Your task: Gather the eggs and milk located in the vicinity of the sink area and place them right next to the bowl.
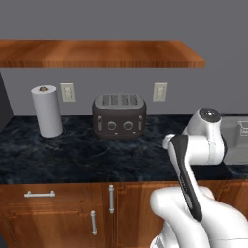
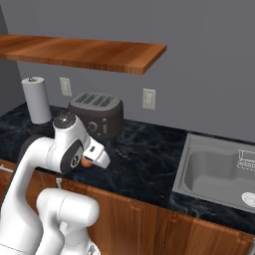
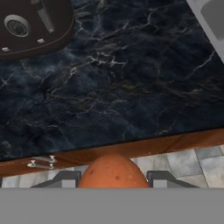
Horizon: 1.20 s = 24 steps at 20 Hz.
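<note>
Claw point(image 3: 113, 180) clamped on egg point(image 3: 113, 173) | above counter point(image 3: 131, 87) edge

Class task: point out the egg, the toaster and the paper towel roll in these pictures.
egg point(image 3: 113, 172): hand view, middle of its shell.
toaster point(image 1: 119, 116): left base view, front face above the knobs.
paper towel roll point(image 1: 47, 111): left base view, side of the roll.

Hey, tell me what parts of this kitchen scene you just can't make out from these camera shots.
- Egg in the gripper, hand view: lower half cut off at the bottom.
- Same egg, right base view: mostly hidden behind the hand.
- Sink, left base view: cut off by the right edge, partly behind the arm.
- Toaster, hand view: cropped at the top-left corner.
</note>
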Available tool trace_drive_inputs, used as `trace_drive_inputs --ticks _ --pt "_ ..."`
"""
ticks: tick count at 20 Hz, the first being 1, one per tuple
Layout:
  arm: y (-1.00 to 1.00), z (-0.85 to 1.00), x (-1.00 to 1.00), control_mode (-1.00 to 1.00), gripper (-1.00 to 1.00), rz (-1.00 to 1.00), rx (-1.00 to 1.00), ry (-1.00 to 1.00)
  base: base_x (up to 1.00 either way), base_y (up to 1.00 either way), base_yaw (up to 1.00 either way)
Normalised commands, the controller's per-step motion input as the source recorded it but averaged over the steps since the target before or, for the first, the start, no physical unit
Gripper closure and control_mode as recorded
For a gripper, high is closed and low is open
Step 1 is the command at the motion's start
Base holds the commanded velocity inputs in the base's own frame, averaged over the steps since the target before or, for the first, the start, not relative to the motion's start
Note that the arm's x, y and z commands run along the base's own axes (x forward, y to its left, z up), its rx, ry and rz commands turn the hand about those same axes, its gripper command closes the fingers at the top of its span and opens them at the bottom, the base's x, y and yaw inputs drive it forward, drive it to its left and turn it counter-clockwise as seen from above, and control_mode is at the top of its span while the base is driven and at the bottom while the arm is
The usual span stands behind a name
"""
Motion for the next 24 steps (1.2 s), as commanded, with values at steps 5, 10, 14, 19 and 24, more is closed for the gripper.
trace_drive_inputs --ticks 5,10,14,19,24 --pt "0.0 0.0 -0.15 -1.0 1.0 0.0 0.0 0.0 0.0 0.0 0.0" --pt "0.0 0.0 -0.04 -1.0 1.0 0.0 0.0 0.0 0.0 0.0 0.0" --pt "0.0 0.0 -0.01 1.0 1.0 0.0 0.0 0.0 -0.06 -0.04 0.0" --pt "0.0 0.0 0.0 1.0 1.0 0.0 0.0 0.0 -0.07 -0.26 0.0" --pt "0.0 0.0 0.0 1.0 1.0 0.0 0.0 0.0 -0.01 -0.35 0.0"
